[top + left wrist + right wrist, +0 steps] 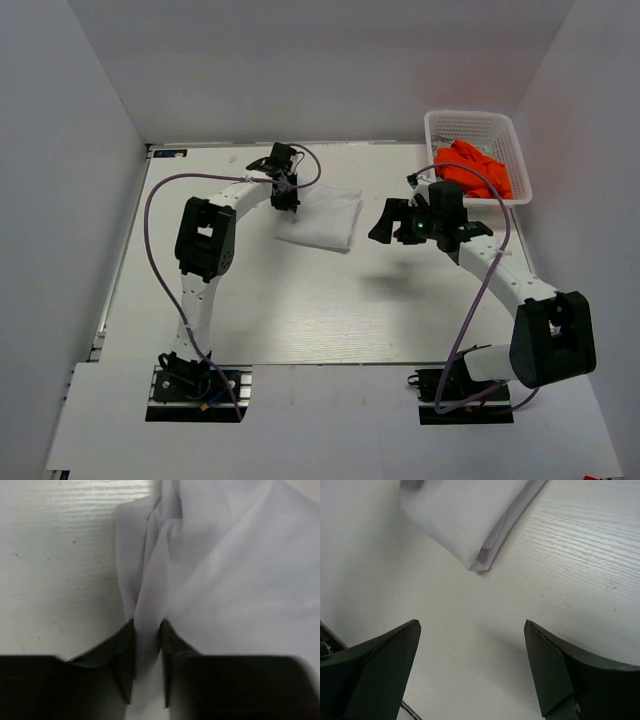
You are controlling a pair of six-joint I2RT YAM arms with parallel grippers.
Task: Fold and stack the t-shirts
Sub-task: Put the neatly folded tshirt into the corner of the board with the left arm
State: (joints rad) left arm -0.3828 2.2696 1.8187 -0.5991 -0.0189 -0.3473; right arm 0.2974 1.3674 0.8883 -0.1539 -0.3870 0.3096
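A folded white t-shirt (322,218) lies on the table at the back middle. My left gripper (286,200) is at its left edge and is shut on a pinched ridge of the white cloth (148,625). The shirt's folded corner shows in the right wrist view (470,520). My right gripper (383,224) is open and empty, held above bare table to the right of the shirt, its fingers (555,665) wide apart. An orange t-shirt (474,170) lies crumpled in the white basket at the back right.
The white lattice basket (478,123) stands at the table's back right corner, close behind my right arm. Grey walls close the sides and back. Purple cables loop from both arms.
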